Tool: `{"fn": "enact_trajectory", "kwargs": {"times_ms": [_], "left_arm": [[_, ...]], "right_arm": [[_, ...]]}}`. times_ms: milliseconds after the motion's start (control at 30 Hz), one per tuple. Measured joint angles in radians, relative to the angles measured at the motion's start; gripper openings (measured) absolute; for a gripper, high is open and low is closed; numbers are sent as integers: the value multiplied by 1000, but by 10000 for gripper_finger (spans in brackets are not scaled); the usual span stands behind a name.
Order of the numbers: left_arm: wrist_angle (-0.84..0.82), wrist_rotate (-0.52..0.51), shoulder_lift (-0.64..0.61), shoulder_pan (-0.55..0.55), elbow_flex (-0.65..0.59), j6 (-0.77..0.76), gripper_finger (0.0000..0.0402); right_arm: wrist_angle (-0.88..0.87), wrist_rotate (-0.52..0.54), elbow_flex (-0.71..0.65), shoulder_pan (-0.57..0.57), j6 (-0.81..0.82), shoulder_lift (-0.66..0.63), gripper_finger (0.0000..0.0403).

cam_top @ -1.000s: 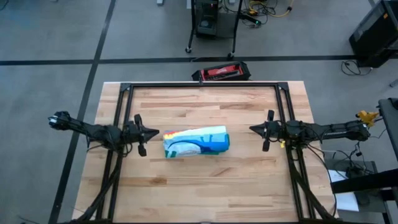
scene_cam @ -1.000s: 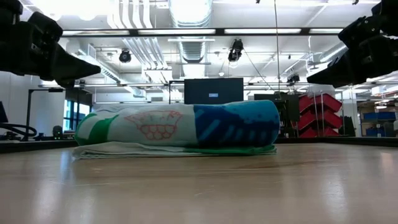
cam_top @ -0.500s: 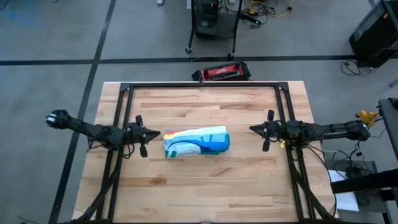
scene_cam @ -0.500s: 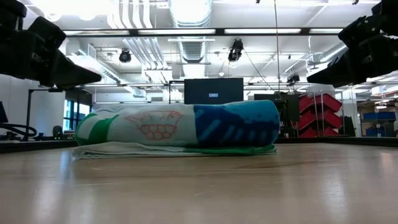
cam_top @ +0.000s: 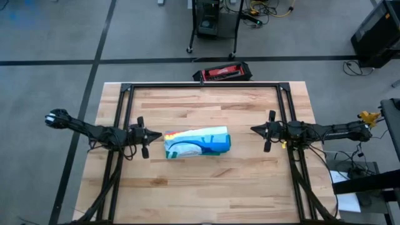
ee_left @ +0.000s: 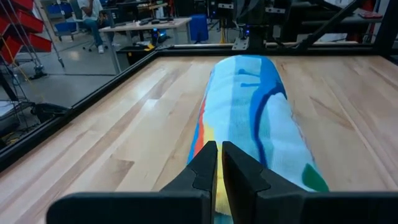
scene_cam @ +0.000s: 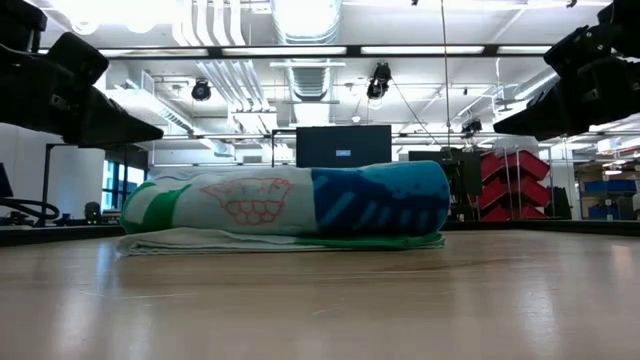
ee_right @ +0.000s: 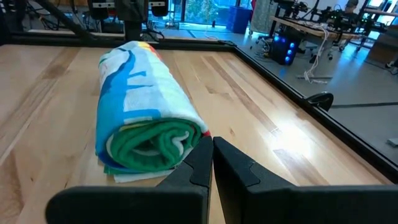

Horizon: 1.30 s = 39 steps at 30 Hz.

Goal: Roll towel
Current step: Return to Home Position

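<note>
Pale wood is the nearest thing, the bare boards of the counter (scene_cam: 320,300), seen from its own height; on it, about at the middle, lies the towel (scene_cam: 290,205), rolled into a thick roll that rests lengthwise across the counter; a flat loose edge of cloth lies under the roll, on the wood. The outside of the roll shows white, blue and green, with a red drawing on the white part; the end of the towel (ee_right: 155,140) which faces the right arm is a spiral of green cloth.

From above, the left arm (cam_top: 106,133) reaches toward one end of the towel (cam_top: 197,142); the left jaws are just beside this end and do not touch it; they are closed together with only a thin slit between them, and they grip nothing. The right arm (cam_top: 312,130) points at the other end of the towel; the right jaws are well apart from it, also closed together, also holding nothing.

Beyond the towel a black frame (cam_top: 203,85) runs along the far edge of the counter; behind this, on the grey floor, lies a red and black case (cam_top: 223,72).
</note>
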Motion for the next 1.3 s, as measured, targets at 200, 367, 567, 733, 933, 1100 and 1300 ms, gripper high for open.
{"fn": "enact_trajectory", "kwargs": {"times_ms": [200,367,567,733,933,1100,1300], "left_arm": [[0,0,17,0,0,0,10],[-1,0,30,0,0,0,8],[0,0,42,0,0,0,8],[-1,0,47,0,0,0,7],[0,0,47,0,0,0,7],[0,0,47,0,0,0,7],[0,0,46,0,0,0,7]], "right_arm": [[0,0,0,0,0,0,0],[0,0,0,0,0,0,0],[0,0,0,0,0,0,0],[-1,0,0,0,0,0,0],[-1,0,0,0,0,0,0],[-1,0,0,0,0,0,0],[-1,0,0,0,0,0,0]]}}
